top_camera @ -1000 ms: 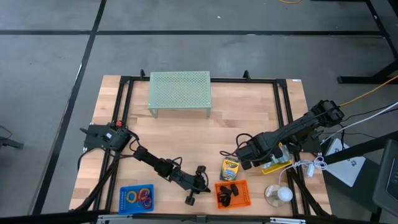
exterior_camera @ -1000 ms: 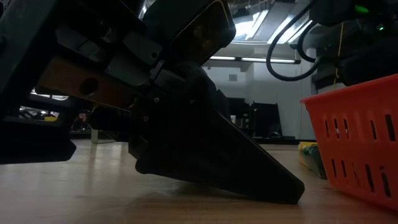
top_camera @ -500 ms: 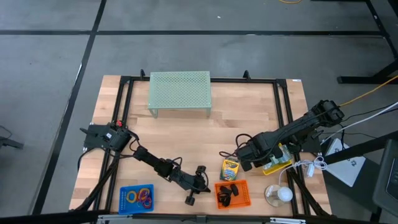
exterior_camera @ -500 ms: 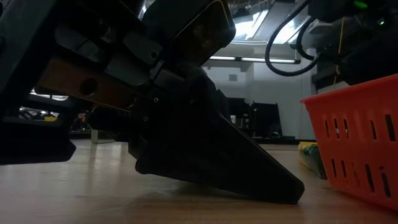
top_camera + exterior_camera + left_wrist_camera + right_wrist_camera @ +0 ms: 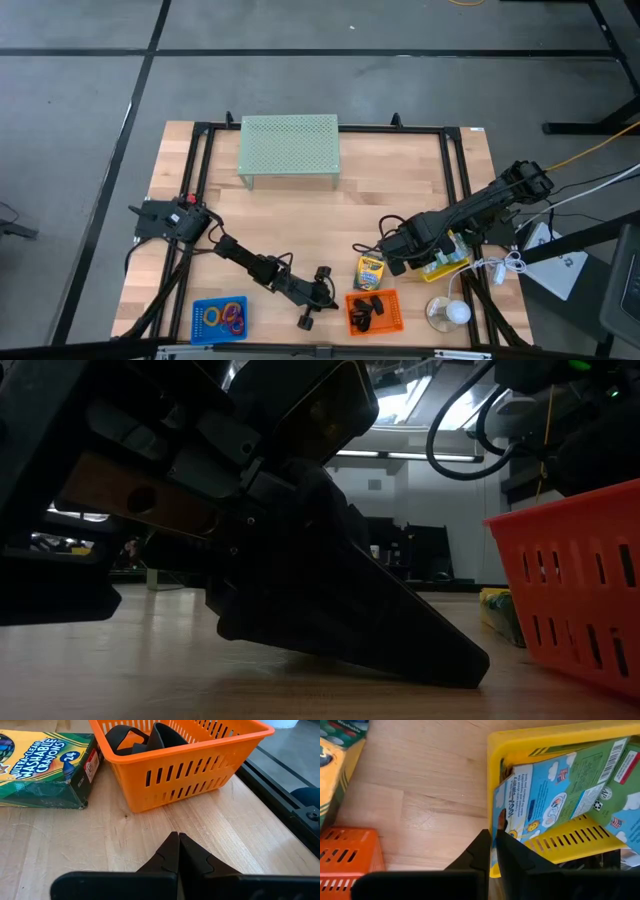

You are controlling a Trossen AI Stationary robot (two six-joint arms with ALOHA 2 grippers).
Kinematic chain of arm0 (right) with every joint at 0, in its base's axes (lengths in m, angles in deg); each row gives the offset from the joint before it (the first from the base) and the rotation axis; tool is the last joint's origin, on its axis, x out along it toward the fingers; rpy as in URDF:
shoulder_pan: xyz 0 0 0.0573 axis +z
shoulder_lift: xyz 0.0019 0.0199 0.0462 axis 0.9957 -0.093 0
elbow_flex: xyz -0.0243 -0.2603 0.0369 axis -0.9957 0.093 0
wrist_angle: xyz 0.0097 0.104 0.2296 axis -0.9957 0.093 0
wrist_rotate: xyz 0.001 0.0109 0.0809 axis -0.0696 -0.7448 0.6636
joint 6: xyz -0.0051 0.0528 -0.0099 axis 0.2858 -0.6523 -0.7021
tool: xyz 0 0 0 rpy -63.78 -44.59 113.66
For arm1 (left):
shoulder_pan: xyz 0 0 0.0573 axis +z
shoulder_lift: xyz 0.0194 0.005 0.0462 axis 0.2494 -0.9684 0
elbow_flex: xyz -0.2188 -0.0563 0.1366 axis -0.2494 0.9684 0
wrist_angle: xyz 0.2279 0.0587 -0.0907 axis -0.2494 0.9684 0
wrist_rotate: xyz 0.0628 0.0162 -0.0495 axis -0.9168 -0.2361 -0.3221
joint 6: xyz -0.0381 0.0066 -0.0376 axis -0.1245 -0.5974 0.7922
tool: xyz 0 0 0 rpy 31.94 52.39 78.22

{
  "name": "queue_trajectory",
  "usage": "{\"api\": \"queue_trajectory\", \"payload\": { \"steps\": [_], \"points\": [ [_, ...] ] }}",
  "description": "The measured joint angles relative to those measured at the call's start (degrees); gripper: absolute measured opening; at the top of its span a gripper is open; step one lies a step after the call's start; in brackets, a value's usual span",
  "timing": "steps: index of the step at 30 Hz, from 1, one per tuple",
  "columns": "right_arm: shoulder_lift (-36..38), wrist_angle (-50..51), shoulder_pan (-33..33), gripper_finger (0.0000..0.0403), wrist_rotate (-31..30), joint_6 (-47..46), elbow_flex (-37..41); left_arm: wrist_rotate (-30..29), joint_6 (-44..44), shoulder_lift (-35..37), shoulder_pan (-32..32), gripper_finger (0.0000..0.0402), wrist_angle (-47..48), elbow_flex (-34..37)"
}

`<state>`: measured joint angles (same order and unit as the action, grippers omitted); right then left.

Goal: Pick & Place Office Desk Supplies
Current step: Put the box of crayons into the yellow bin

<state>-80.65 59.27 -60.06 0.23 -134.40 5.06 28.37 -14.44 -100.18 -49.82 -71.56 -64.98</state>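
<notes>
Crayon box (image 5: 370, 271) is lying flat on the wood table (image 5: 400, 200), near the front edge, btwn the 2 arms. A 2nd box w/ blue-green print (image 5: 555, 795) is sitting tilted in the yellow basket (image 5: 540, 740), 1 corner sticking over the basket wall. Black clips (image 5: 366, 306) are lying in the orange basket (image 5: 390, 322), just in front of the crayon box. Colored rings (image 5: 233, 315) are sitting in the blue tray (image 5: 200, 322) at front left.

Around these: pale green mesh riser (image 5: 289, 148) is standing at the table's far side, well apart from everything else. A round clear thing w/ a white ball (image 5: 447, 312) is sitting at front right, beside the orange basket. Black frame rails (image 5: 457, 170) are running along the sides and back.

Open room: the table's middle, btwn riser and baskets, is bare wood. The front edge is crowded w/ tray, baskets and both arms.

Right gripper (image 5: 492, 847) is hanging at the yellow basket's wall, fingers pinching the edge of the tilted box; crayon box is just beside it, and the orange basket is close on the front side. Left gripper (image 5: 178, 851) is resting low on the table just left of the orange basket, fingers pressed together, holding nothing; crayon box and orange basket are lying right ahead of it, not touching
</notes>
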Motion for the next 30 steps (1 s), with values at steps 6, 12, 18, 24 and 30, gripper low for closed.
{"api": "queue_trajectory", "payload": {
  "steps": [6,12,18,24,30],
  "points": [
    [0.0,-0.02,0.0,0.0027,0.11,0.42,0.0,-0.02,-0.01,0.0,0.0,0.0003,0.01,0.0],
    [0.02,-0.08,0.0,0.0028,0.17,0.66,0.0,-0.02,0.01,-0.02,0.0,0.0003,0.01,0.0],
    [0.04,-0.87,0.0,0.0058,0.17,1.03,-0.02,-0.02,-0.01,0.0,0.0,0.0003,0.01,0.0],
    [0.04,-1.33,0.0,0.008,0.15,1.27,-0.04,-0.02,0.01,-0.02,0.0,0.0003,0.01,0.0],
    [0.04,-1.36,0.0,0.007,-0.07,1.22,-0.04,-0.03,0.01,-0.01,0.0,0.0003,0.01,0.0]
  ]
}}
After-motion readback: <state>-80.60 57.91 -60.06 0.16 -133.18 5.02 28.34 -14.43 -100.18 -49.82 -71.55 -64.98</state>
